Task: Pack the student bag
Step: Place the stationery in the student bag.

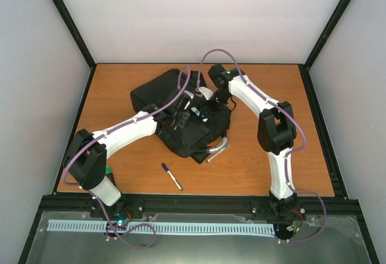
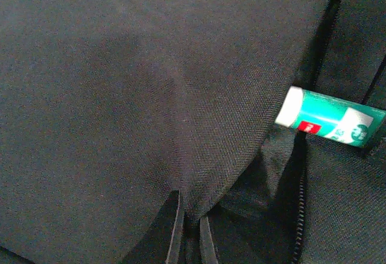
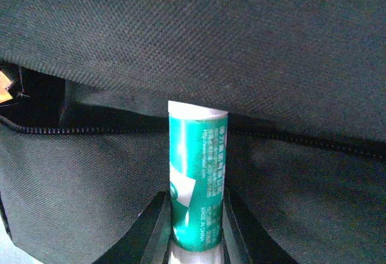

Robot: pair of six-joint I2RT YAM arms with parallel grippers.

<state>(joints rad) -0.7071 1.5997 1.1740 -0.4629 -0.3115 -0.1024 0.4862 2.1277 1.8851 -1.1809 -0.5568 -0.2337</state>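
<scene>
The student bag [image 1: 163, 95], a large black fabric backpack, lies mid-table with its grey handle [image 1: 218, 149] toward the front. My left gripper [image 1: 180, 117] is shut on a fold of the bag's flap [image 2: 181, 125] and holds it up off the zipper opening; its fingers [image 2: 175, 228] pinch the cloth. My right gripper [image 3: 196, 194] is shut on a green-and-white glue stick [image 3: 198, 173]. The stick's white end sits at the open zipper line [image 3: 90, 129], just under the raised flap. The left wrist view shows the glue stick [image 2: 329, 119] poking in from the right.
A blue-capped pen [image 1: 172, 176] lies on the wooden table [image 1: 309, 149] in front of the bag. A green object [image 1: 109, 170] sits by the left arm's base. Black frame posts border the table's edges.
</scene>
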